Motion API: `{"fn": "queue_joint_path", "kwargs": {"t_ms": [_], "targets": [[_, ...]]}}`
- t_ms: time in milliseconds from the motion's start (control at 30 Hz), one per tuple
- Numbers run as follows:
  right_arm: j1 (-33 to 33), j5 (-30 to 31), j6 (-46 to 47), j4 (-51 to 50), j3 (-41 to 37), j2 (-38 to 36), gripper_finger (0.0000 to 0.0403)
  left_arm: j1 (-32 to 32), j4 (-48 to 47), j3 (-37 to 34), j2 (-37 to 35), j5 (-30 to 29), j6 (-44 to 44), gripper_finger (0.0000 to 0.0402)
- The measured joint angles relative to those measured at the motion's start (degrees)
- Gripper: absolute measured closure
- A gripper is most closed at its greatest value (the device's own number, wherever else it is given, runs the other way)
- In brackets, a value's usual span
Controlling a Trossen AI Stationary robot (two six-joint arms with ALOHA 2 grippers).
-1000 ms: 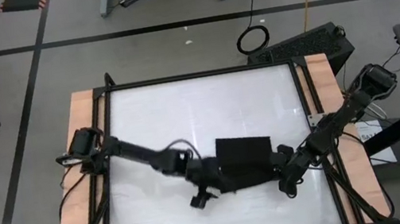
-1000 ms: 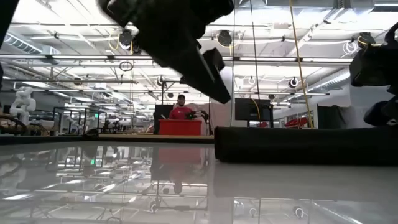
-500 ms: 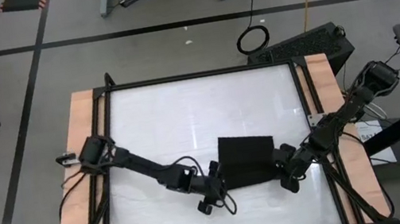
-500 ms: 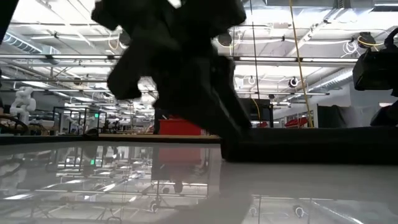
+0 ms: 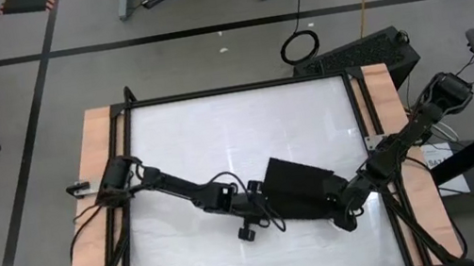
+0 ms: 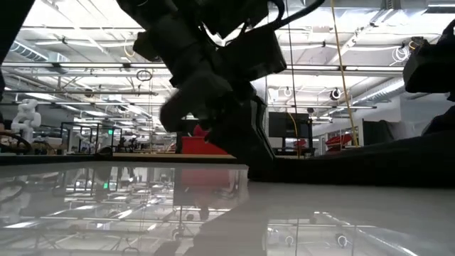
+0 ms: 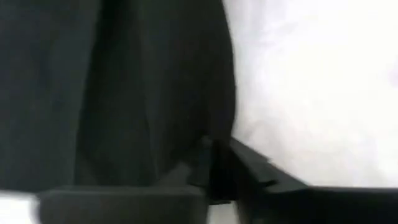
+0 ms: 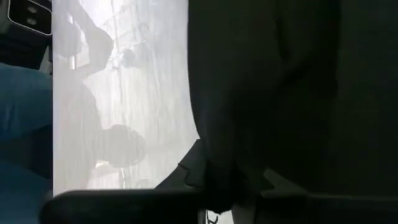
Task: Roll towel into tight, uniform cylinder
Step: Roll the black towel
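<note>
A plain black soft cloth towel (image 5: 300, 183) lies folded and skewed on the near half of the glossy white surface (image 5: 218, 136), between the two dark robot arms. The left gripper (image 5: 266, 207) meets its left end with fingers (image 7: 245, 168) drawn narrow on the cloth's edge. The right gripper (image 5: 336, 205) pinches the right end, fingers (image 8: 211, 180) closed on the fabric.
</note>
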Motion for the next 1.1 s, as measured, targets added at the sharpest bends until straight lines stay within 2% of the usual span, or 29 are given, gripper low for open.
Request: {"fn": "queue_joint_path", "kwargs": {"t_ms": [67,167,367,433,533,633,933,1100], "targets": [[-0.01,-0.01,0.04,-0.08,0.00,0.00,0.0363,0.51,0.21,0.00,0.00,3.33,-0.08,0.0386],[0.06,-0.98,-0.97,-0.05,0.03,-0.04,0.0329,1.19,0.09,0.02,0.00,8.51,-0.80,0.0389],[1.63,-4.09,-2.50,-0.05,0.09,-2.19,0.0207,4.46,-0.32,0.02,0.00,29.51,-11.17,0.0396],[2.64,-3.93,-2.50,-0.04,0.09,-2.96,0.0168,5.65,-0.24,0.02,0.00,34.33,-14.68,0.0396],[4.42,-2.48,-2.50,-0.15,0.20,-3.19,0.0133,7.29,0.05,0.03,0.00,39.41,-19.89,0.0397],[6.62,1.28,-4.00,-0.34,1.54,-3.14,0.0127,8.58,0.03,0.04,0.00,41.04,-23.56,0.0398],[11.28,17.59,-14.05,-6.00,8.13,-1.65,0.0150,12.20,0.64,0.07,1.95,49.71,-34.19,0.0399],[11.74,21.91,-14.54,-7.62,8.85,2.80,0.0151,12.77,1.30,0.44,5.25,55.37,-38.25,0.0399]]}}
